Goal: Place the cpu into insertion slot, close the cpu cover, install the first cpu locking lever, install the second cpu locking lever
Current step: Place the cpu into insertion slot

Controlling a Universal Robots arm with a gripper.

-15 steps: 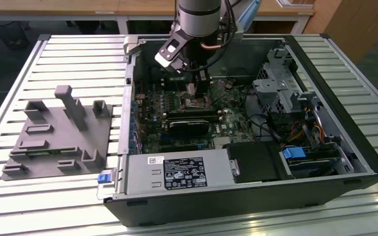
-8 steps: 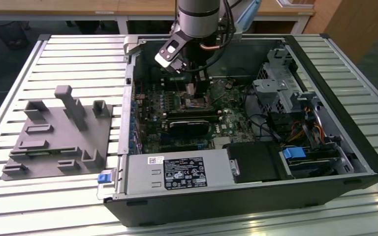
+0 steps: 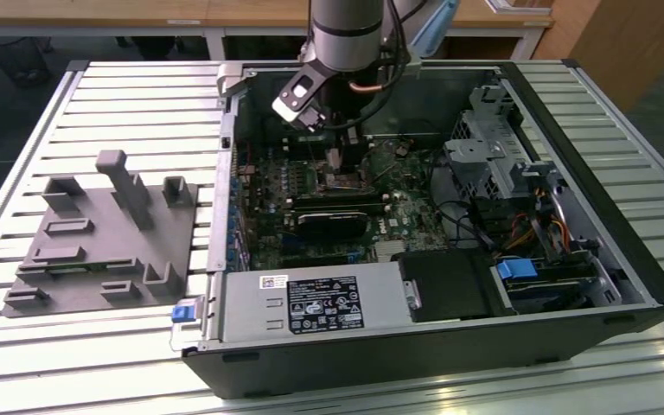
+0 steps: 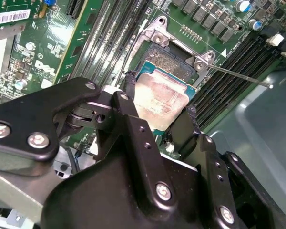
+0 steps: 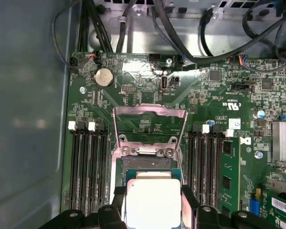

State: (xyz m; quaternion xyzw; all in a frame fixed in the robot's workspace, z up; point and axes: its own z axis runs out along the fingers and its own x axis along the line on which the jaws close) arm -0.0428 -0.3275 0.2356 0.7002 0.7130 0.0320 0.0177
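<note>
Slatted metal table [image 3: 101, 104] carries an open computer case [image 3: 643, 285], with a grey fixture [image 3: 101, 242] on the exterior view's left. The arm hangs down into the case. In the second wrist view the end effector [image 4: 159, 95] pinches the cpu [image 4: 164, 102] by two opposite edges over the insertion slot [image 4: 174, 59], whose dark centre shows partly beyond the chip; contact cannot be told. In the first wrist view the cpu cover [image 5: 150, 110] stands swung open past the slot. Black memory slots [image 5: 88, 167] flank the socket closely, and a thin lever rod [image 4: 238, 75] juts out beside it.

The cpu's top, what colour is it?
Dull silver-grey cpu, with smudges; best in the second wrist view.
</note>
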